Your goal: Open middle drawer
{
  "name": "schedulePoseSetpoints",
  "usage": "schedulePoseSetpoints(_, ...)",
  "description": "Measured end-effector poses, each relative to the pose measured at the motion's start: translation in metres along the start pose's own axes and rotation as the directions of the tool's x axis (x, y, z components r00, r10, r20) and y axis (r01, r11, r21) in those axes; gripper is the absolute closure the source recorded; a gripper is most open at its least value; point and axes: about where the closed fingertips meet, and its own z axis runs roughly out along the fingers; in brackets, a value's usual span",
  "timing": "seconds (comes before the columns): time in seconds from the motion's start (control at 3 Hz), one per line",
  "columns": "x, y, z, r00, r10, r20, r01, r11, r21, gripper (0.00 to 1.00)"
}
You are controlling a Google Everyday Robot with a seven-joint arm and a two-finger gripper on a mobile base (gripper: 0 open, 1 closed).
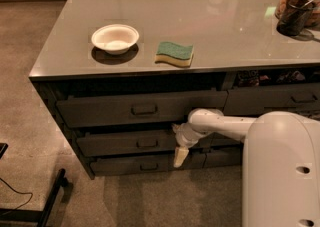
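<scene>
The middle drawer (115, 144) is a wide dark grey-brown front with a small rectangular handle (147, 144) at its centre. It sits under the taller top drawer (100, 112) and above the slimmer bottom drawer (125, 164). My gripper (180, 157) hangs downward from the white arm (220, 123) at the right end of the middle drawer front, to the right of the handle. Its cream tip reaches down over the bottom drawer's front. Whether it touches the drawer is not visible.
A white bowl (115, 38) and a green-yellow sponge (174, 53) lie on the grey countertop (200, 11). A dark cup (292, 17) and a jar stand at the back right. More drawers (272, 100) are to the right. A black stand leg (47, 203) lies on the floor at the left.
</scene>
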Motion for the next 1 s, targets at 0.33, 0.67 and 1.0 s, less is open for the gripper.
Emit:
schedulePoseSetpoints(0.33,0.0022,0.0103,0.0017,1.0,0.01,-0.009,-0.01,0.9995,-0.029,0.0)
schedulePoseSetpoints(0.67,0.0023,0.0108,0.0018,1.0,0.01,-0.009,-0.01,0.9995,-0.031,0.17)
schedulePoseSetpoints(1.0,0.0023,0.0108,0.0019,1.0,0.01,-0.009,-0.01,0.9995,-0.031,0.4)
